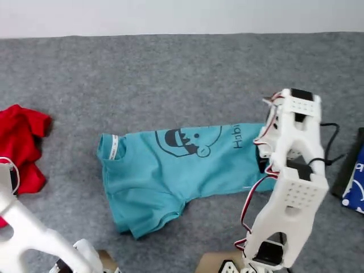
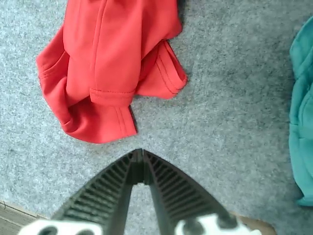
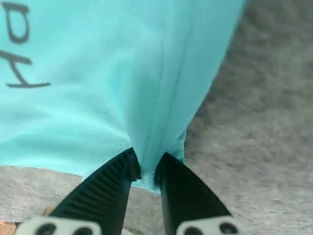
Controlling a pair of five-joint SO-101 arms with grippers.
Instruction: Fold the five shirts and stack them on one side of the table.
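At desk [image 1: 170,74] centre, teal shirt [image 1: 170,170], right tool [image 3: 146,169] clamped on its 3 o'clock hem; left tool [image 2: 142,156] together; red shirt [image 2: 112,63] at 9 o'clock

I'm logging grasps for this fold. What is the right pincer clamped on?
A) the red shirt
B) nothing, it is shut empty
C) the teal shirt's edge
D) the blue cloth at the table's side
C: the right wrist view shows the right pincer pinching a ridge of the teal shirt at its edge.
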